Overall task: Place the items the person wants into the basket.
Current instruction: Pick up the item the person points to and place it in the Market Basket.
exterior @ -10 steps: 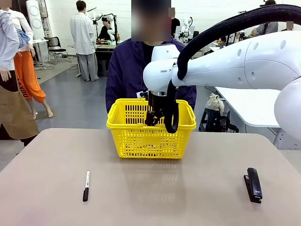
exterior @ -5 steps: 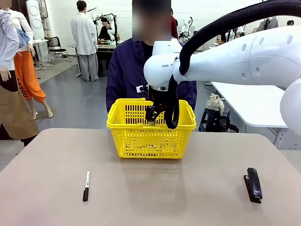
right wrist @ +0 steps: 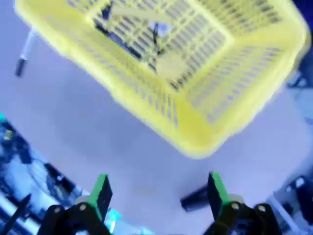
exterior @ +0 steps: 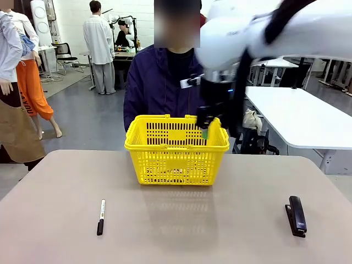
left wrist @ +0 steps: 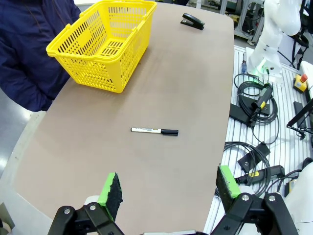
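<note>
Hovering w/ jaws wide and empty, right gripper (exterior: 207,125) above yellow basket (exterior: 177,165); items appear inside, marker (exterior: 101,216) and stapler (exterior: 296,215) left out.

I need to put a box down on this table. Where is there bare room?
The widest bare patch lies between the marker and the stapler, in front of the basket. The table's far corners beside the basket are bare too. The right gripper, open, crowds the basket's far right rim.
</note>
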Robot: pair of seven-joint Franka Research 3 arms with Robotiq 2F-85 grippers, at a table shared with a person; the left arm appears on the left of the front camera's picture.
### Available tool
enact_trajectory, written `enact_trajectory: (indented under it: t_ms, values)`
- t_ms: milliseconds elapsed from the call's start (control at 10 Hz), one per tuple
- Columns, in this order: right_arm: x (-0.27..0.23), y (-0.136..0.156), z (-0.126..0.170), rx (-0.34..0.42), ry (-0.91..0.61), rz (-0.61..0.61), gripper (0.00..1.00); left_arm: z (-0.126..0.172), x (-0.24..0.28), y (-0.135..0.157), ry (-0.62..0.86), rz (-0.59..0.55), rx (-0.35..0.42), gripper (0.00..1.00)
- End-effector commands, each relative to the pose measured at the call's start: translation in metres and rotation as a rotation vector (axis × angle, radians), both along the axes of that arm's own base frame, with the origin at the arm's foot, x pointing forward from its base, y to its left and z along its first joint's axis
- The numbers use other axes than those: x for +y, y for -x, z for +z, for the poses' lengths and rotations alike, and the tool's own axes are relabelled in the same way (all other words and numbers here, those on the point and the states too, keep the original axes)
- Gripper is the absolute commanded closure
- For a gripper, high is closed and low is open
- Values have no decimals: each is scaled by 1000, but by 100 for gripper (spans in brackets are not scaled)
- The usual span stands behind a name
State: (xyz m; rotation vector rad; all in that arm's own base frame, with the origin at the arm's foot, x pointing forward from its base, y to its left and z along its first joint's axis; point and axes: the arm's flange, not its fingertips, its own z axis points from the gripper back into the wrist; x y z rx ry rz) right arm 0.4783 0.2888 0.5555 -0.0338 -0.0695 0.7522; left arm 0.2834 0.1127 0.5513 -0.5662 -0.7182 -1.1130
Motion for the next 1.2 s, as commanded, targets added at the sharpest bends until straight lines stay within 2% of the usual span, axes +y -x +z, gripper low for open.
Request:
enact_trajectory:
  t_ms: [0, 100, 200, 400, 600, 800, 900, 1100]
  values:
    - [-78, 78, 1, -53, 15, 1, 0, -1, 2, 1, 17, -15, -18, 0]
    - [-105, 103, 3, -77, 12, -14, 0, -1, 2, 1, 17, -15, -18, 0]
    - [-127, 116, 2, -85, -27, -9, 0, -1, 2, 1, 17, -15, -18, 0]
    - [-154, 114, -6, -74, -78, -20, 0, -1, 2, 1, 17, -15, -18, 0]
    - [-173, 111, -13, -114, -154, -40, 0, -1, 2, 1, 17, -15, -18, 0]
    - [-179, 112, -14, -111, -190, -85, 0, -1, 2, 1, 17, -15, -18, 0]
    - [-180, 111, -8, -107, -111, -75, 0, -1, 2, 1, 17, -15, -18, 0]
    - [-180, 111, -8, -107, -111, -75, 0, -1, 2, 1, 17, -15, -18, 0]
